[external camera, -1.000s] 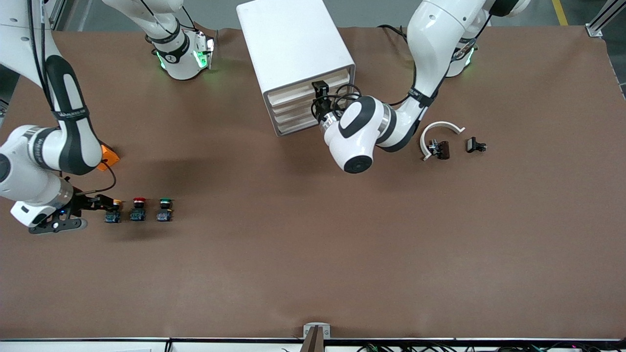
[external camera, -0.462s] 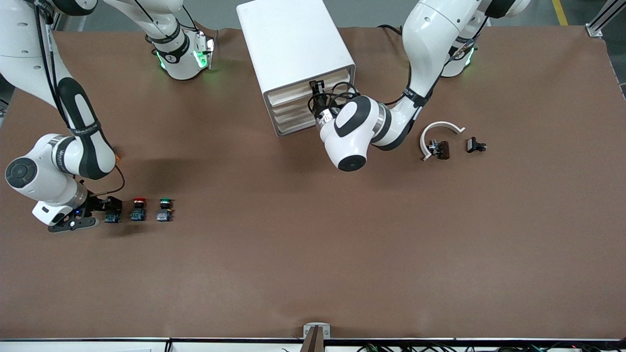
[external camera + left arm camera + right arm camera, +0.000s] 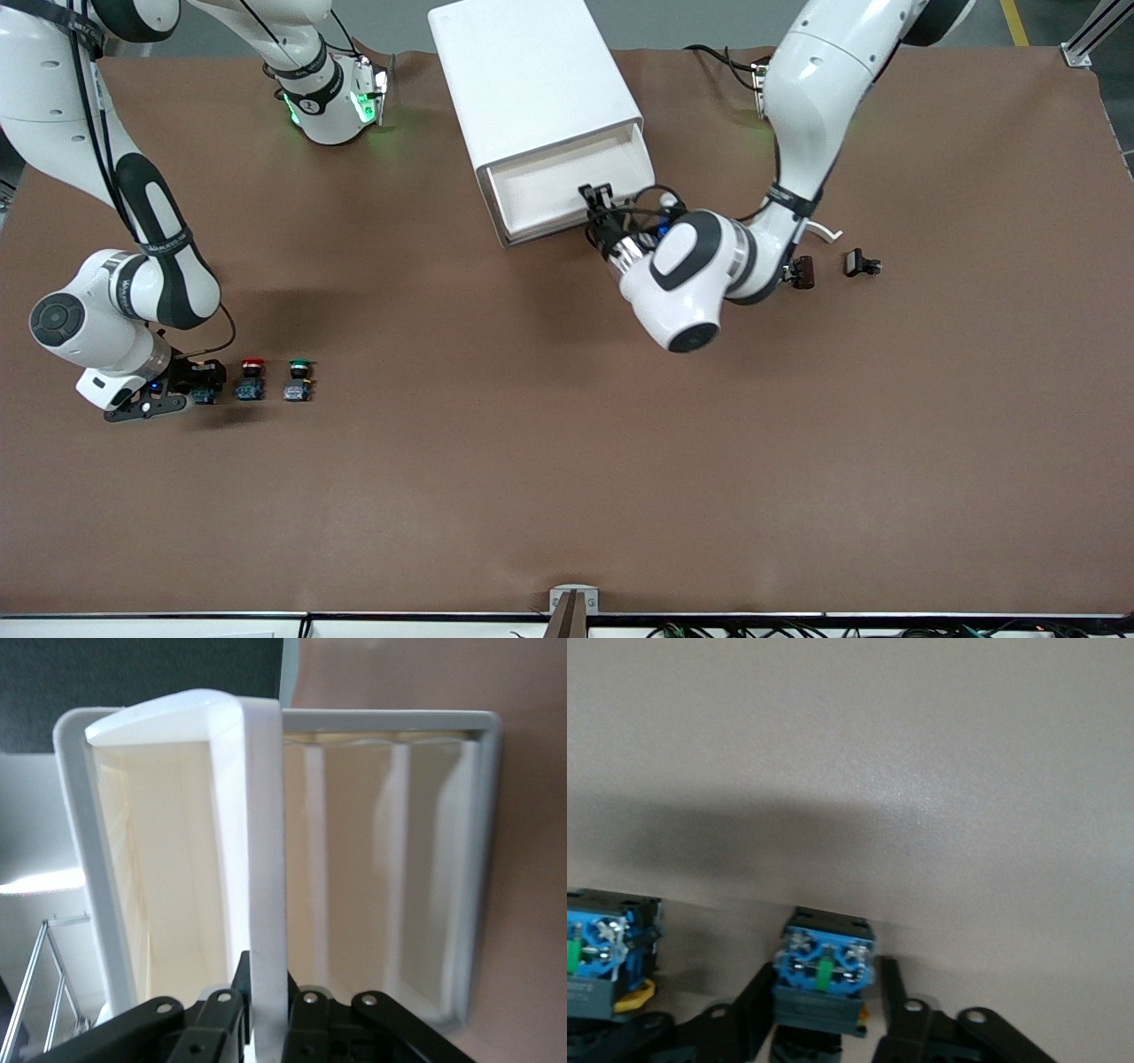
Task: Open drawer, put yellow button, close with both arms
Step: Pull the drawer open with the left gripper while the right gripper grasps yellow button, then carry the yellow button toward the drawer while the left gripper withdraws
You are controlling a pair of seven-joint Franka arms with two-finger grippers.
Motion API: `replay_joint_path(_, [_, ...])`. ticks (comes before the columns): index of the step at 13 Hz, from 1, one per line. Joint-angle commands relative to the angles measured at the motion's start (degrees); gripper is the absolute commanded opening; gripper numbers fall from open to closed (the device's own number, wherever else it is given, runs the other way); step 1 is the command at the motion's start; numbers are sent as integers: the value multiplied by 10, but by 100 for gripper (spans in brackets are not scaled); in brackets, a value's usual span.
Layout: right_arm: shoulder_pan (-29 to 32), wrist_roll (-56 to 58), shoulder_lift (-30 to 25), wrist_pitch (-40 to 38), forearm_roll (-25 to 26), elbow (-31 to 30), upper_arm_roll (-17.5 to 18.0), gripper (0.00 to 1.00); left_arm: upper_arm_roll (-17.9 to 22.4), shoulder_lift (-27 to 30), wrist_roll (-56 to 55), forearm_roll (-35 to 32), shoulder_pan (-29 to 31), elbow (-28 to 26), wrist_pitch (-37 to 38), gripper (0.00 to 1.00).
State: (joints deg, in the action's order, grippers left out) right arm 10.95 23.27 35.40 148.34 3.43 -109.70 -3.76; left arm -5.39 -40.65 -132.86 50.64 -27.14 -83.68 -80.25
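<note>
Left end effector [image 3: 595, 202] is pinched on the front lip of the cabinet's top cream-fronted drawer [image 3: 567, 182], holding it open. Right end effector [image 3: 197, 383] is closing around the small yellow-capped push-button [image 3: 823, 979], which sits on the brown counter [image 3: 567, 461] beside the red-capped button [image 3: 252, 379], to lift it.

The left arm reaches from its base toward the table's middle, elbow bent; the left gripper [image 3: 599, 197] is clamped tight, fingers [image 3: 232, 979] pinched together. The right arm folds down low at its end, the right gripper [image 3: 205, 383] still partly open, its fingers [image 3: 897, 1001] drawing in
</note>
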Motion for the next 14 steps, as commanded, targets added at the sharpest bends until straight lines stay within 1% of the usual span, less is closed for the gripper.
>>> replay_joint_path(1, [1, 9, 5, -5, -3, 15, 5, 24, 4, -46, 7, -9, 16, 69, -25, 0])
replay_joint_path(2, [-2, 9, -1, -12, -3, 20, 6, 24, 7, -49, 15, -9, 18, 74, -30, 0])
replay_joint_path(3, [-7, 9, -14, -44, -3, 31, 7, 24, 13, -50, 26, -7, 21, 74, -39, 17])
replay_joint_path(4, [-14, 6, -33, -98, -3, 46, 7, 25, 15, -50, 33, -6, 24, 74, -48, 80])
replay_joint_path(5, [-27, -3, -59, -170, -3, 63, 7, 26, 15, -49, 33, -6, 24, 74, -50, 100])
replay_joint_path(7, [-56, -68, -115, -315, -3, 94, 7, 25, 23, -40, 34, -10, 33, 80, -49, 100])
replay_joint_path(8, [-74, -106, -138, -378, -3, 108, 6, 25, 29, -40, 34, -11, 39, 95, -46, 100])
replay_joint_path(9, [-95, -147, -159, -434, -3, 123, 7, 24, 46, -39, 34, -30, 43, 116, -46, 100])
replay_joint_path(10, [-115, -185, -178, -481, -3, 137, 7, 25, 59, -37, 36, -78, 41, 141, -46, 100])
replay_joint_path(11, [-137, -235, -196, -525, -9, 153, 7, 25, 64, -25, 48, -138, 43, 152, -46, 100])
replay_joint_path(12, [-153, -285, -208, -565, -27, 176, 8, 25, 64, -5, 83, -187, 45, 152, -47, 100])
replay_joint_path(13, [-175, -339, -210, -623, -49, 212, 8, 25, 71, 16, 118, -220, 48, 151, -49, 100])
replay_joint_path(14, [-195, -390, -210, -664, -70, 239, 7, 25, 88, 27, 144, -246, 58, 151, -49, 100])
